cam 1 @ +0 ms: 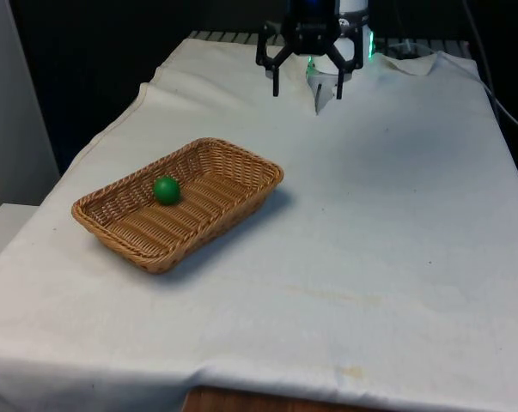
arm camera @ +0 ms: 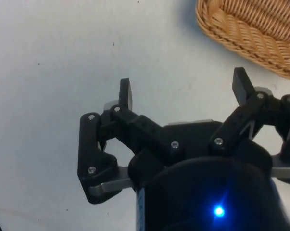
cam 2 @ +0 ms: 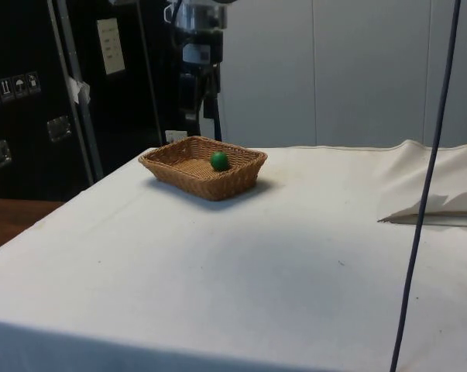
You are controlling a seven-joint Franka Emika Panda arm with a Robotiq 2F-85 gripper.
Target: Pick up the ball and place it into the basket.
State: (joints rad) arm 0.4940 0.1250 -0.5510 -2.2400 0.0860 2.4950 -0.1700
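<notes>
ball in basket on table, towards the front view's left, end effector behind, above the far end

A white cloth covers the table, creased and bunched towards one end. Black curtains hang beyond it. In the side view, dark cabinets bearing pale labels stand beside a plain pale grey panelled wall.

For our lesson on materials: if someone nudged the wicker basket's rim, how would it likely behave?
The basket looks woven and thin-walled, so probably light and apt to slide on the white cloth rather than tip, being low and wide. The green ball inside is round, so it would likely roll along the basket floor.
</notes>
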